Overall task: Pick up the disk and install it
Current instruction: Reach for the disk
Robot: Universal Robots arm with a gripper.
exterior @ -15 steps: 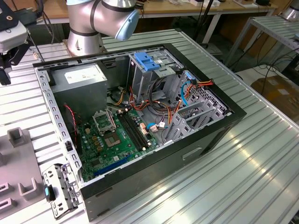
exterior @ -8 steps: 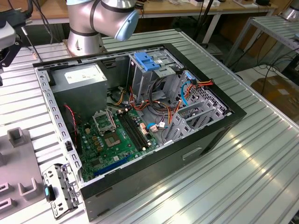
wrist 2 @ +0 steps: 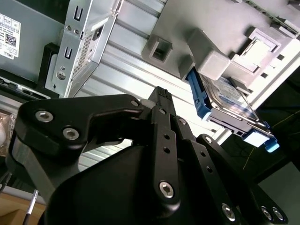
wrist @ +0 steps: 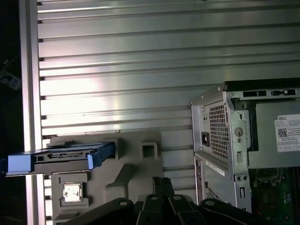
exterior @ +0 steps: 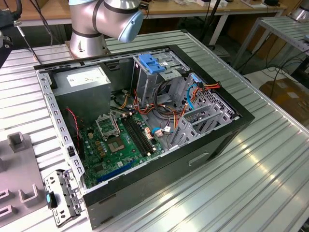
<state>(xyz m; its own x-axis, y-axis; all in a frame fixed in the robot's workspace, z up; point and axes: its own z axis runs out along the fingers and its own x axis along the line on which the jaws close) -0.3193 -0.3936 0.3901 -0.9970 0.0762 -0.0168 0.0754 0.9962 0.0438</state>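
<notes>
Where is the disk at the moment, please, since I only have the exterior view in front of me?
Observer: In both wrist views the disk sits on a grey fixture on the ribbed table, outside the computer case.
Operator: Thank you. Does the gripper hold it?
Observer: No. In the second wrist view the gripper is shut on nothing, apart from the disk.
Operator: Are its rails fitted?
Observer: Yes, blue rails run along its edges.

Ribbed metal table (exterior: 270, 164) bears an open computer case (exterior: 193, 159); grey fixture (exterior: 29, 174) alongside.
</notes>
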